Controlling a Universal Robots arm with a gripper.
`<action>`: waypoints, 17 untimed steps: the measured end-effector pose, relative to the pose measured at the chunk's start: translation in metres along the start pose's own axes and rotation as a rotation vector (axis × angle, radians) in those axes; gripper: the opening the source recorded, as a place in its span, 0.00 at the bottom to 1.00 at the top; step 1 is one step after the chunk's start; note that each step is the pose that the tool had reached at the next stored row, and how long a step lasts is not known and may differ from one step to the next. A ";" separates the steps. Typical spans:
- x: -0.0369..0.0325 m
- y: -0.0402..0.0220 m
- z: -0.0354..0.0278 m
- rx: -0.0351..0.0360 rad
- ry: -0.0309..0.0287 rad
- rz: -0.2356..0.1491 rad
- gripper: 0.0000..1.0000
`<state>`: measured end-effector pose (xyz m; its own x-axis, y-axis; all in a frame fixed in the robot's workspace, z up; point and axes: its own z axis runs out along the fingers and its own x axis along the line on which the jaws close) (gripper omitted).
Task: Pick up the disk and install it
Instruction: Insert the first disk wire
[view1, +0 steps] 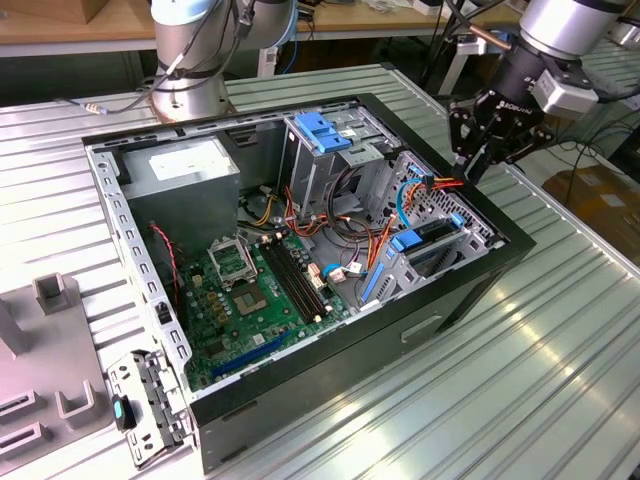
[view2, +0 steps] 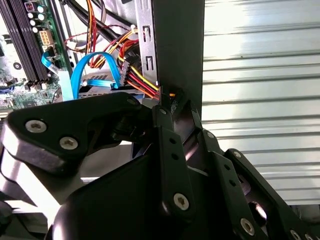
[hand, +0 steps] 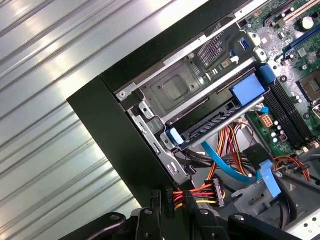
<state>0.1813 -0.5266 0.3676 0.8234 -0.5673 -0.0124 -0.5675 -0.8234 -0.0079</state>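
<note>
The disk (hand: 215, 122) lies flat inside the drive bay at the corner of the open computer case (hand: 110, 130), and the blue ends of its rails (hand: 174, 136) show at the bay's mouth. The exterior view places the disk (view1: 435, 232) in the bay on the case's right side. My gripper (view1: 470, 168) hangs just above the case's right rim. Its fingers are part open beside a black power plug (hand: 170, 197) whose red, yellow and orange wires (view2: 142, 85) run back into the case. The gripper (view2: 172, 102) sits right over the case wall.
Inside the case are a motherboard (view1: 250, 290), a grey power supply (view1: 185, 175) and a tall cage with a blue handle (view1: 320, 135). A blue data cable (hand: 225, 162) loops near the bay. A grey fixture (view1: 50, 380) and a loose bracket (view1: 150, 400) lie on the ribbed table (view1: 520, 380).
</note>
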 end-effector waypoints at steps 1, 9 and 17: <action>0.0000 0.0000 0.0007 -0.0010 0.0007 0.000 0.31; 0.0001 -0.0002 -0.0089 -0.0021 0.0010 0.000 0.17; -0.0012 0.0006 -0.0082 -0.0064 0.0042 0.039 0.17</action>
<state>0.1800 -0.5265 0.3758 0.8006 -0.5991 -0.0083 -0.5991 -0.8007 -0.0011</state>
